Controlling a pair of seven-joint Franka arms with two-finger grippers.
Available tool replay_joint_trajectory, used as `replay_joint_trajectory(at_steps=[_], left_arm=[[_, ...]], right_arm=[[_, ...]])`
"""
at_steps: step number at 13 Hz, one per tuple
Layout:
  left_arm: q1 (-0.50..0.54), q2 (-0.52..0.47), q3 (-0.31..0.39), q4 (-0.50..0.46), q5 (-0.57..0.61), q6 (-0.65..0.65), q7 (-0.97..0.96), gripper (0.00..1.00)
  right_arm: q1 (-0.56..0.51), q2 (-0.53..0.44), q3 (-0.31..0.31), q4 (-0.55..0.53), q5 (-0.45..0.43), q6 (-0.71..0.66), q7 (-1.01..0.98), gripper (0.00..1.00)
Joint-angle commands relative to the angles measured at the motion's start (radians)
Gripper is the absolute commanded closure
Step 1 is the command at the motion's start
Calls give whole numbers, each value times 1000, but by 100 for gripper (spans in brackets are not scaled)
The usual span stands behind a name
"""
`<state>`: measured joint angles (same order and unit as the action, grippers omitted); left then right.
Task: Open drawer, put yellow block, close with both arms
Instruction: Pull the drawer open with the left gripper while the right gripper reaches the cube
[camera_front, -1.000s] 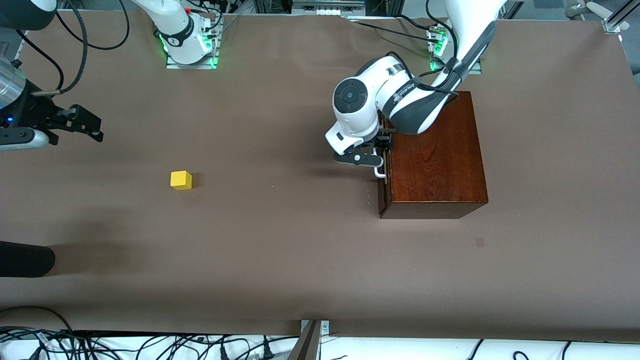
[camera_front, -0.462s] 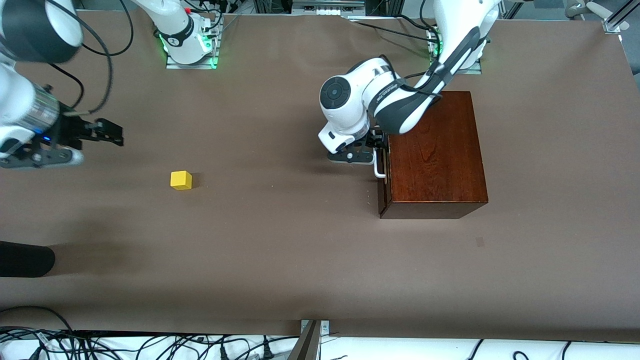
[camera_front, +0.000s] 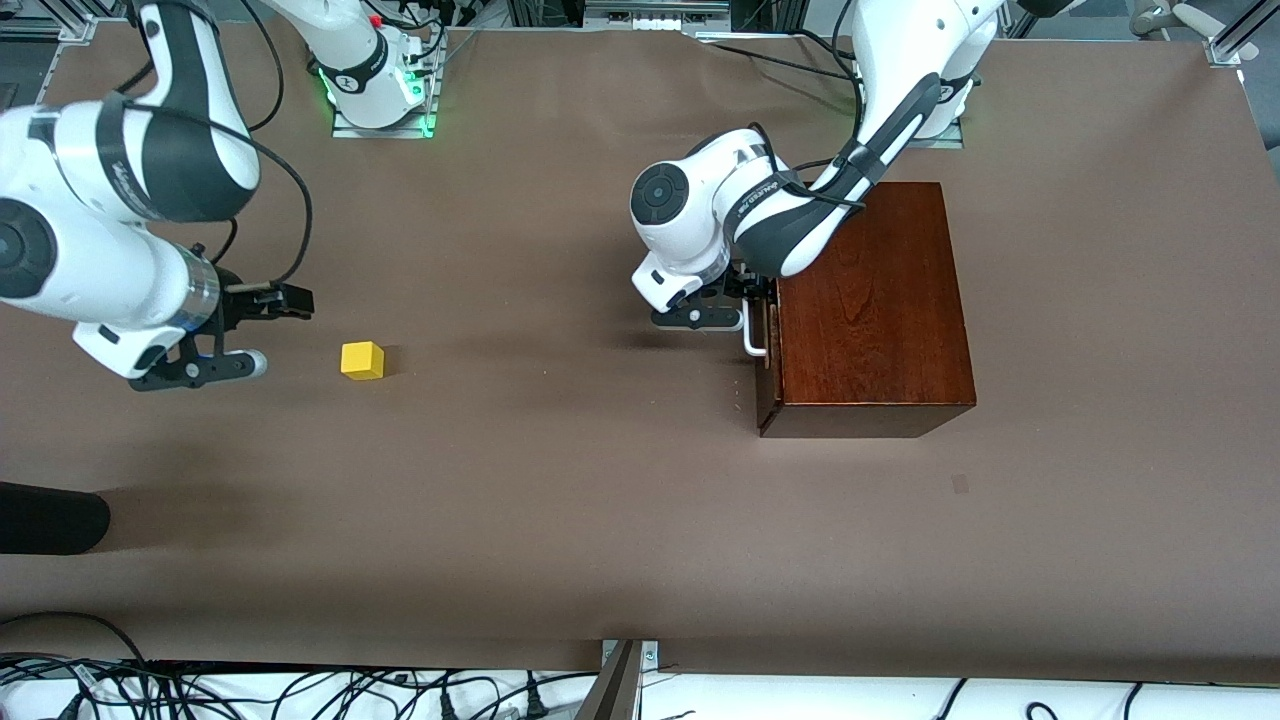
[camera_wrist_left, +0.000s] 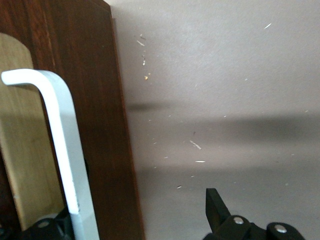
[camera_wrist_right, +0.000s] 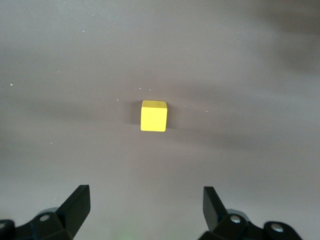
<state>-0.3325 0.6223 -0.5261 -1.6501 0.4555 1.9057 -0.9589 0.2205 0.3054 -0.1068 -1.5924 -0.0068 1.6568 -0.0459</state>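
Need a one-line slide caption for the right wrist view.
Right claw, fingers open, hovers above the brown table with the yellow block ahead, untouched.

The small yellow cube (camera_front: 362, 360) lies on the brown surface (camera_front: 560, 520) toward the right arm's end, well apart from the dark wooden drawer box (camera_front: 870, 310).

A small yellow block (camera_front: 362, 360) sits just beside the spread right gripper (camera_front: 262, 330); the drawer's (camera_front: 766, 335) white handle (camera_front: 755, 335) lies between the left gripper's (camera_front: 748, 300) fingers.
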Motion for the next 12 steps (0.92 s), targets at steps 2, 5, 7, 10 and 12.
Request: replay_joint_trajectory(at_steps=[2, 5, 7, 10, 12], left_arm=[[-34, 27, -5, 19, 6, 125, -64, 0], [-51, 40, -6, 21, -17, 196, -66, 0], [-78, 57, -6, 55, -29, 210, -66, 0], [-91, 99, -6, 114, -47, 211, -67, 0], [-98, 114, -6, 142, -46, 211, -66, 0]], right_arm=[[2, 11, 1, -116, 5, 153, 0, 0], [0, 11, 1, -252, 39, 327, 0, 0], [3, 14, 1, -364, 39, 488, 11, 0], [3, 24, 13, -484, 41, 658, 12, 0], [3, 41, 13, -524, 41, 728, 12, 0]])
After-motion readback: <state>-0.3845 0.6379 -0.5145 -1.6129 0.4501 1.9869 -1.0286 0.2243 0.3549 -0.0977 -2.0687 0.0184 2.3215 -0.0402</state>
